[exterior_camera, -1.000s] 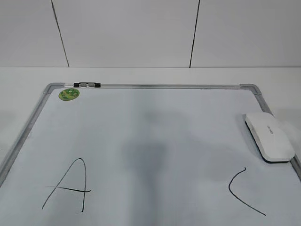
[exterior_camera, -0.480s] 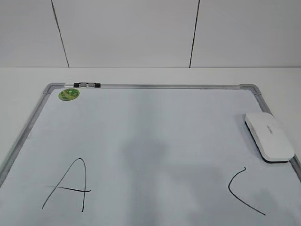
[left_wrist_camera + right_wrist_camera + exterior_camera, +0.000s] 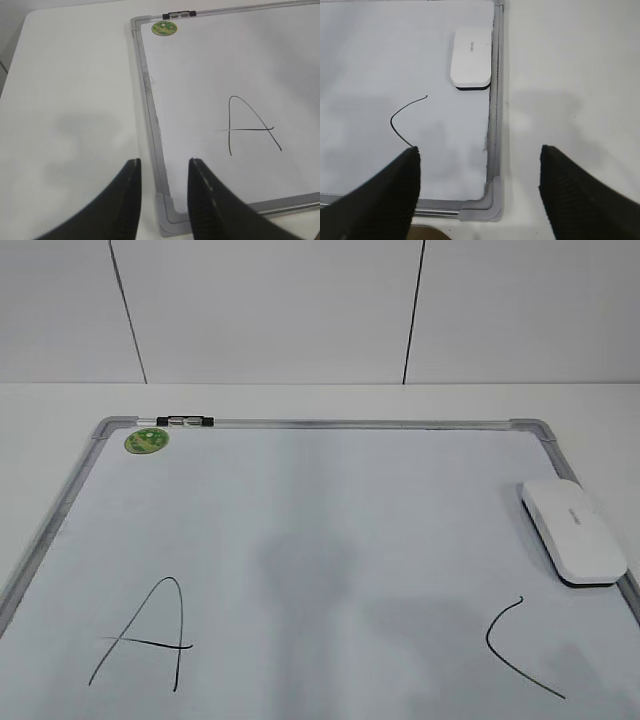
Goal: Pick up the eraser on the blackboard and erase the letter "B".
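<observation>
The blackboard [image 3: 320, 422] is a white board in a grey frame, flat on the table. The white eraser [image 3: 572, 531] lies on it by the right frame; it also shows in the right wrist view [image 3: 471, 58]. A black "A" [image 3: 145, 640] and "C" [image 3: 515, 648] are drawn on it. No letter "B" shows; the middle of the board is blank. My right gripper [image 3: 480, 150] is open and empty above the board's near right corner [image 3: 487, 202]. My left gripper [image 3: 162, 162] is open and empty above the near left corner [image 3: 167, 215]. Neither gripper shows in the exterior view.
A green round sticker [image 3: 147, 440] sits at the board's far left corner, next to a black clip [image 3: 186, 421] on the frame. White table surface [image 3: 70, 115] lies to the left and right of the board. A white panelled wall [image 3: 270, 310] stands behind.
A faint shadow on the board's middle has shifted slightly. The eraser and letters have not moved.
</observation>
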Controlling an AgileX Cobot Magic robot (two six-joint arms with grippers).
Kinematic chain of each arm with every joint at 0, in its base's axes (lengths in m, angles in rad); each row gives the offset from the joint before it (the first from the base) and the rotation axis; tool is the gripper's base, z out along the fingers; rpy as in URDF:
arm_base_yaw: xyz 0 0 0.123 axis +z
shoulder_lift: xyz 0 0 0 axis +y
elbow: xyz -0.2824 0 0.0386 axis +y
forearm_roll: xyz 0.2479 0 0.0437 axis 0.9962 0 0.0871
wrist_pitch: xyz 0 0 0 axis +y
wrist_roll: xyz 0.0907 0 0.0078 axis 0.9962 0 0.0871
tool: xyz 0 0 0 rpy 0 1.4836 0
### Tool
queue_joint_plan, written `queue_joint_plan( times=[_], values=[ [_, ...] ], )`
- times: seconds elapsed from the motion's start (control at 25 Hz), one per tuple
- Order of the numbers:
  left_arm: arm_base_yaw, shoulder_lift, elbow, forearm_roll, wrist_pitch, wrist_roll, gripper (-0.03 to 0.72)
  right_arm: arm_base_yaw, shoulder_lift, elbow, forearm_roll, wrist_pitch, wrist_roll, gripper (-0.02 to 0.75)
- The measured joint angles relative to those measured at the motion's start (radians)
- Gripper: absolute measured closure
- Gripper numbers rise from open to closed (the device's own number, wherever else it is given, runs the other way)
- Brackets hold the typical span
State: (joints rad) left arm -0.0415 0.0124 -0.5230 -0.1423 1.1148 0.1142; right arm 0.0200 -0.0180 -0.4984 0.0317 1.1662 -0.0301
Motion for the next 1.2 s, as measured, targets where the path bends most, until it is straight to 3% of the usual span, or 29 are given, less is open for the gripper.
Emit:
queue_joint_plan(
  times=[1.2],
  values=[
    [0.000, 0.000, 0.000, 0.002, -0.002, 0.000, 0.449, 0.000, 0.000, 0.002, -0.004, -0.007, 0.000, 0.166]
  ],
)
